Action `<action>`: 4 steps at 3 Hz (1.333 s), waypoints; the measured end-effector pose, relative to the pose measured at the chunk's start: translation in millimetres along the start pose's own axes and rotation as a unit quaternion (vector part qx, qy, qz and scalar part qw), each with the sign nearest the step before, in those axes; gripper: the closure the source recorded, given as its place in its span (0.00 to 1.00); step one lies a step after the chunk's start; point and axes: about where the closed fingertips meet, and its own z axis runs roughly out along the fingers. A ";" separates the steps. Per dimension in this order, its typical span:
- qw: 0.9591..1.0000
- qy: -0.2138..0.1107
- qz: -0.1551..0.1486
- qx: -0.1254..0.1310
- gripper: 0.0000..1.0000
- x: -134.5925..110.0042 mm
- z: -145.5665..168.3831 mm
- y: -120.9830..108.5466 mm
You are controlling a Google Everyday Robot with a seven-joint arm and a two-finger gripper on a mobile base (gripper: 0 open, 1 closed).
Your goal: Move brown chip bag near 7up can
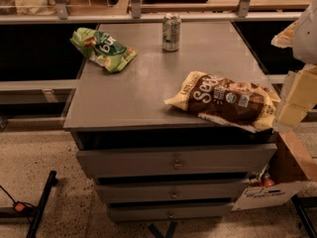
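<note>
From the camera view, a grey cabinet with a flat top surface [143,93] stands on a speckled floor [39,182], with three drawers [173,162] stacked down its front, each with a small round knob. The brown chip bag [225,102] lies flat at the front right of the surface, its long side running left to right, its dark middle with white lettering facing up and its pale yellow ends pointing left and right; its lower right edge reaches the front rim of the surface. The 7up can [171,32] stands upright at the back middle of the surface, well apart from the brown chip bag. A green chip bag [103,49] lies at the back left corner, its left end over the edge. The gripper [297,100] comes in from the right border as pale, blocky shapes, just beside the right end of the brown chip bag; whether it touches the bag cannot be told, but it is open. Below it, a cardboard box [292,175] sits beside the drawers.
</note>
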 end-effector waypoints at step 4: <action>0.997 0.000 0.070 -0.012 0.00 0.1 94.1 -49.0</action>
